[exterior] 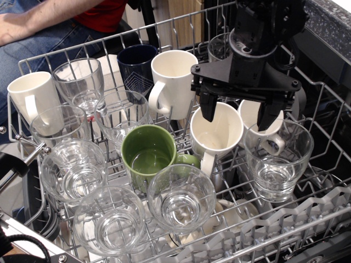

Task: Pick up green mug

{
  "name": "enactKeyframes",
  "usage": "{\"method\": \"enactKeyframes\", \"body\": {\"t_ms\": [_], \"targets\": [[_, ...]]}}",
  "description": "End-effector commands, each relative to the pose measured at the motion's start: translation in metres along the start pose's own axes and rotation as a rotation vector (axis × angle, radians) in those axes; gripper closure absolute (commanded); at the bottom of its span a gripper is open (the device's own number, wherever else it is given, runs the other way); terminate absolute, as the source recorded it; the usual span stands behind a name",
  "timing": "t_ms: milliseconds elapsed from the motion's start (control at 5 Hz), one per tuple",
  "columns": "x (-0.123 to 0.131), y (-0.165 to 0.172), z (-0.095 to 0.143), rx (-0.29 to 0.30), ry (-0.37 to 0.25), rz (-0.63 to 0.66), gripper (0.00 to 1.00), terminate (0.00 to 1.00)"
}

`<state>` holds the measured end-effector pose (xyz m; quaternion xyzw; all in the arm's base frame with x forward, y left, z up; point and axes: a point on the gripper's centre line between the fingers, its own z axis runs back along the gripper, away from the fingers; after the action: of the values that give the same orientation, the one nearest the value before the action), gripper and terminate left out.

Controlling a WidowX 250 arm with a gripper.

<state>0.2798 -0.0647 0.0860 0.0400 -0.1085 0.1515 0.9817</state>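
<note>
We see the olive-green glossy ceramic mug [147,155] partly hidden by a clear drinking glass [181,198]; its lettering is unreadable.

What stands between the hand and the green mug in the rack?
In the only view, a cream-white mug stands between the hand and the green mug; one finger hangs over its mouth.

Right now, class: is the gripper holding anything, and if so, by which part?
Nothing is held. The gripper is open above the cream mugs, its fingers clear of any object, and the green mug sits untouched in the rack.
</note>
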Motion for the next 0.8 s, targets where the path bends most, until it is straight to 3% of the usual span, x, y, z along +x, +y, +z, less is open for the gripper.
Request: {"method": "enactKeyframes", "body": {"t_ms": [0,400,600], "targets": [[0.000,0.000,0.000,0.000,0.000,0.000,0.00,0.00],[0.020,0.021,-0.013,0.046,0.063,0.461,0.00,0.00],[0.021,0.038,-0.030,0.060,0.028,0.598,0.00,0.00]]}}
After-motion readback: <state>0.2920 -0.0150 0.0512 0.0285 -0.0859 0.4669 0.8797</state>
